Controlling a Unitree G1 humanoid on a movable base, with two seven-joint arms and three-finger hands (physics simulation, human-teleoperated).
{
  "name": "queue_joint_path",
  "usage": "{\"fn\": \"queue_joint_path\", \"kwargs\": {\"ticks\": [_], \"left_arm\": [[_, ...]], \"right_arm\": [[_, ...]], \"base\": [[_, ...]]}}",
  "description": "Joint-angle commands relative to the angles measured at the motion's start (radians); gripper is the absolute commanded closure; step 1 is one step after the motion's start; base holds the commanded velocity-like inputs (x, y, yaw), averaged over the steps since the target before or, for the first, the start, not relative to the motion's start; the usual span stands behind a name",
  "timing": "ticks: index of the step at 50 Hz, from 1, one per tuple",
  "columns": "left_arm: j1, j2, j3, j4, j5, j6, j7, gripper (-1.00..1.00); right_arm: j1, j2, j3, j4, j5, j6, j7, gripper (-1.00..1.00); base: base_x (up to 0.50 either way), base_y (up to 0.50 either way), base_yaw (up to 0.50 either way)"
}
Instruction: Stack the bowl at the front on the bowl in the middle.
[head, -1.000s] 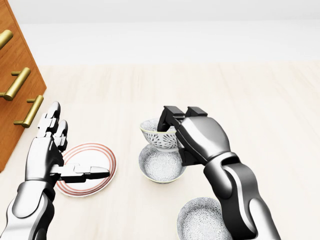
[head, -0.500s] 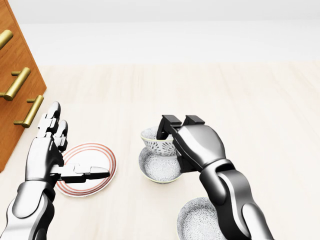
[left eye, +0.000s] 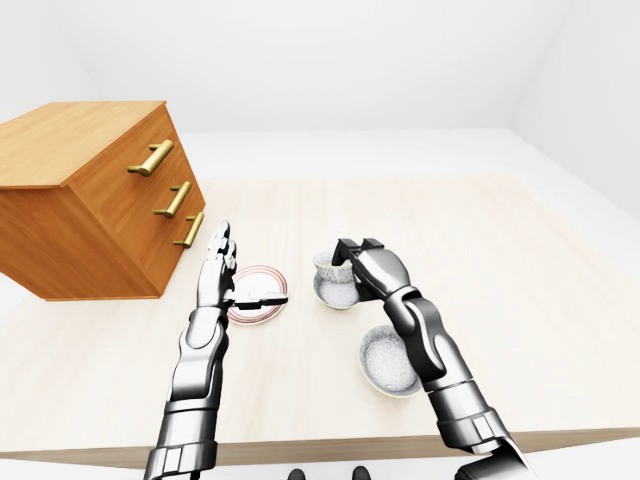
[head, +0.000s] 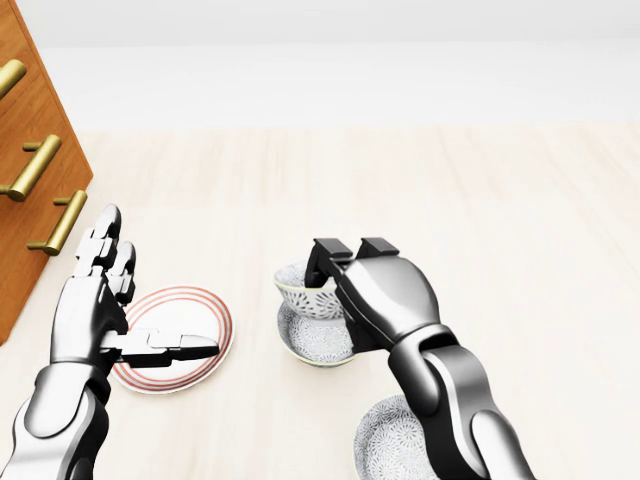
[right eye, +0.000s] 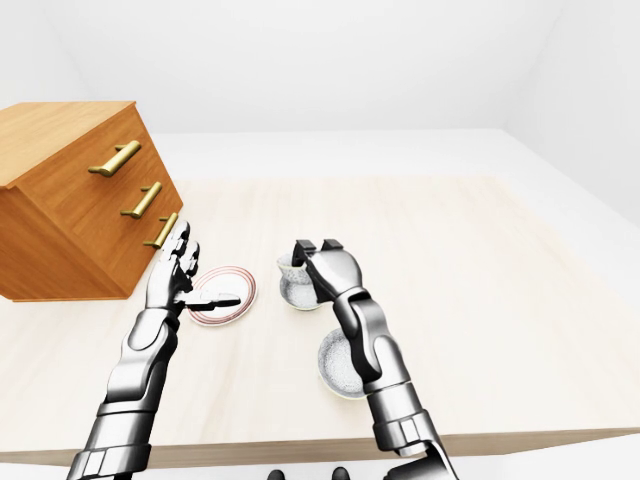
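Note:
In the head view my right hand (head: 335, 272) is shut on a small patterned bowl (head: 302, 292), fingers over its rim. That bowl is held tilted above the back part of the wider patterned bowl (head: 312, 342) on the table; it is not yet in it. A third patterned bowl (head: 385, 440) lies at the view's bottom, partly hidden by my right forearm. My left hand (head: 125, 325) stands open to the left, its fingers spread above a red-rimmed plate (head: 205, 312), holding nothing.
A wooden drawer cabinet (left eye: 90, 195) with brass handles stands at the left of the pale wooden table (left eye: 480, 250). The table's near edge runs along the bottom of the left-eye view.
My right hand has come down and slightly left with the small bowl, lowering it towards the wider bowl, still above it. The left hand has not moved.

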Motion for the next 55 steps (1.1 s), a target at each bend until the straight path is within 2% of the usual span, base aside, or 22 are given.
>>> {"fn": "queue_joint_path", "kwargs": {"ticks": [1,3,11,12,13,14,26,35,39,46,54,55], "left_arm": [[0.001,-0.001,-0.001,-0.007,0.0,0.007,0.002,-1.0],[-0.001,-0.001,0.0,0.0,0.0,0.001,0.001,-1.0],[-0.001,0.0,-0.001,-0.002,0.001,0.003,0.002,-1.0],[-0.001,-0.001,-0.001,0.001,0.0,0.001,0.002,-1.0],[-0.001,-0.001,-0.001,0.001,0.001,0.001,0.002,-1.0],[-0.001,0.0,-0.001,0.0,0.001,0.002,0.002,-1.0],[0.003,-0.001,0.0,-0.004,0.001,0.003,0.003,-1.0],[-0.001,0.0,0.0,-0.014,0.001,0.015,0.003,-1.0],[-0.005,0.004,0.002,-0.028,0.0,0.026,0.002,-1.0],[-0.007,0.007,0.005,-0.074,0.0,0.026,0.001,-1.0],[-0.007,0.011,0.011,-0.143,0.002,0.026,-0.001,-1.0],[-0.007,0.011,0.011,-0.148,0.002,0.026,-0.001,-1.0]], "right_arm": [[-0.003,0.0,-0.004,0.003,-0.062,0.0,-0.024,1.0],[-0.003,-0.002,-0.005,0.004,-0.064,0.0,-0.025,1.0],[-0.002,-0.005,-0.007,0.01,-0.07,0.0,-0.026,1.0],[-0.001,-0.004,-0.006,0.006,-0.072,0.0,-0.028,0.94],[0.004,-0.003,-0.004,0.003,-0.067,0.0,-0.011,-0.28],[0.005,-0.002,-0.005,-0.001,-0.069,0.0,-0.017,-1.0],[0.01,0.003,-0.004,-0.049,-0.06,0.0,0.02,-1.0],[-0.012,0.002,-0.023,-0.109,-0.023,0.0,0.077,-1.0],[-0.104,-0.008,-0.079,-0.139,0.072,0.0,0.115,-1.0],[-0.16,-0.029,-0.119,-0.239,0.233,0.0,0.185,-1.0],[-0.178,-0.052,-0.16,-0.281,0.392,0.0,0.139,-1.0],[-0.174,-0.056,-0.16,-0.284,0.406,0.007,0.134,-1.0]], "base": [[0.0,0.0,0.0],[0.0,0.0,0.0],[0.0,0.0,0.0],[0.0,0.0,0.0],[0.0,0.0,0.0],[0.0,0.0,0.0],[0.0,0.0,0.0],[0.0,0.0,0.0],[0.0,0.0,0.0],[0.0,0.0,0.0],[0.0,0.0,0.0],[0.0,0.0,0.0]]}}
